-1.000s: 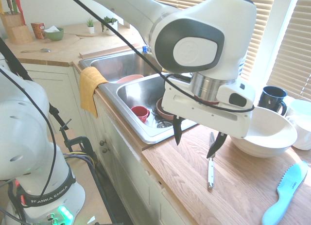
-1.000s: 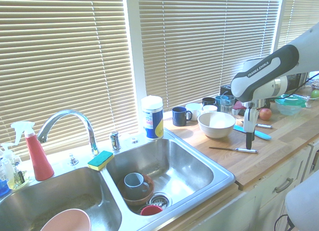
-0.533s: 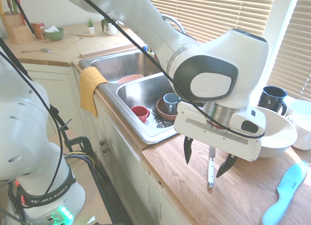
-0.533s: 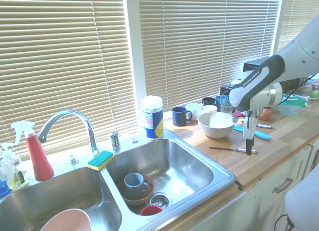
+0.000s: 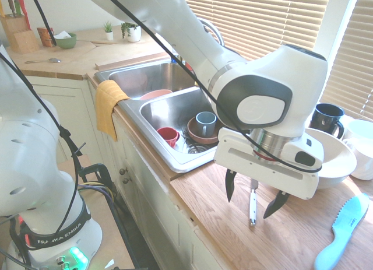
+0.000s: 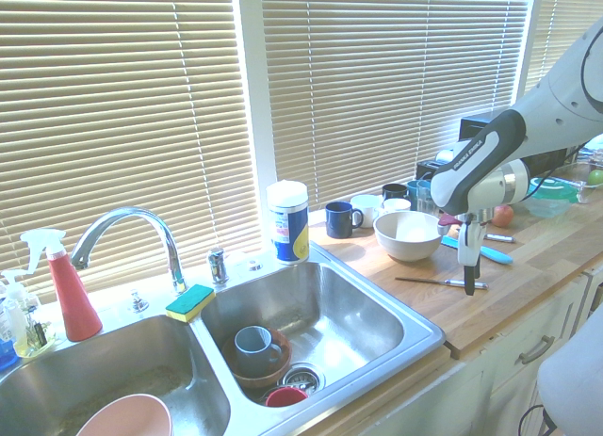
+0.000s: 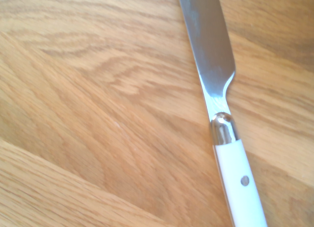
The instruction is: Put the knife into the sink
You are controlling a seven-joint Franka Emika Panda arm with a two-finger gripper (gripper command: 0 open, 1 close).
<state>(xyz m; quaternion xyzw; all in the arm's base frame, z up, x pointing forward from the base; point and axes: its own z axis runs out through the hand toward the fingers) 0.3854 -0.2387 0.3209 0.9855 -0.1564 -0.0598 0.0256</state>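
The knife (image 5: 252, 207), silver blade and white handle, lies flat on the wooden counter (image 5: 245, 241) to the right of the sink (image 5: 166, 107). My gripper (image 5: 252, 199) hangs low over it, open, one dark finger on each side of the handle. From the other side the knife (image 6: 435, 282) shows as a thin line with my gripper (image 6: 467, 283) at its handle end. Close up, the wrist view shows the knife (image 7: 222, 129) where blade meets handle. The sink's right basin (image 6: 358, 314) holds cups.
A big white bowl (image 5: 332, 159) and a dark mug (image 5: 326, 118) stand just behind the gripper. A light-blue plastic knife (image 5: 344, 232) lies at the right. A red cup (image 5: 168, 135) and a grey cup (image 5: 204, 123) sit in the basin. A yellow cloth (image 5: 108, 104) hangs over the counter edge.
The gripper has come down and shifted slightly right until its open fingers straddle the knife handle. The knife has not moved.
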